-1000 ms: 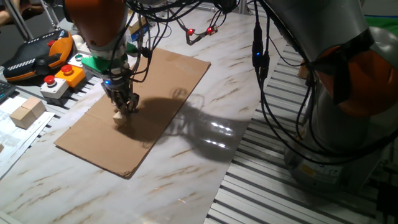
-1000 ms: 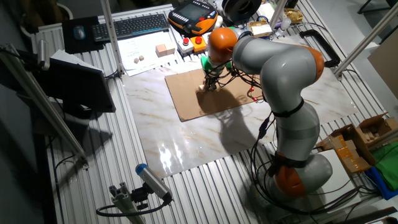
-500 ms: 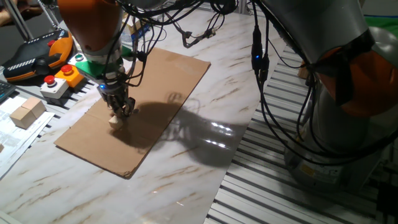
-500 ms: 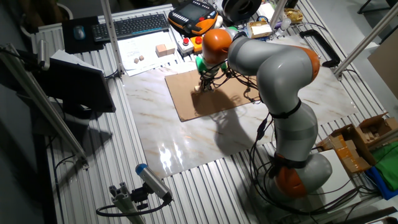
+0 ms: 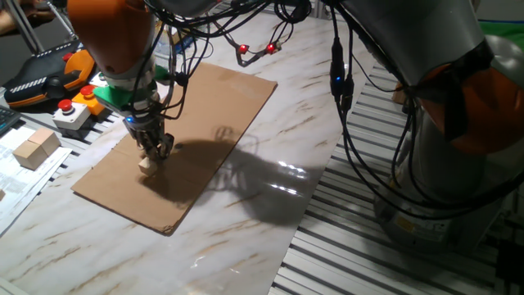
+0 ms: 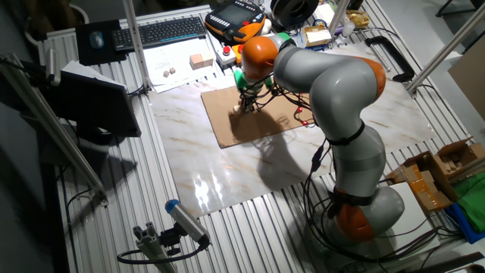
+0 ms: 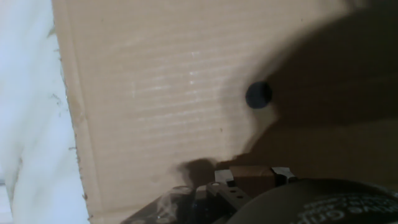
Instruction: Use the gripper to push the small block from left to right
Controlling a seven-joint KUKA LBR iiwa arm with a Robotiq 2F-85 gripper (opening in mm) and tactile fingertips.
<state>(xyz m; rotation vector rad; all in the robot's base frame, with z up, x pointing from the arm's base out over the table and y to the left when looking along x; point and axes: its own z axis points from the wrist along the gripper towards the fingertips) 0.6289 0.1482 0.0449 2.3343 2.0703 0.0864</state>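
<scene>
Touching gripper [image 5: 153, 150], apparently: small block [image 5: 147, 166]

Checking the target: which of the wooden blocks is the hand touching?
The small block on the cardboard sheet, right under the hand. The larger block sits off the sheet, on the papers, untouched.

Matt, ribbed brown cardboard sheet [image 5: 184, 139] lies on a glossy marble-patterned tabletop [image 5: 270, 213].
</scene>
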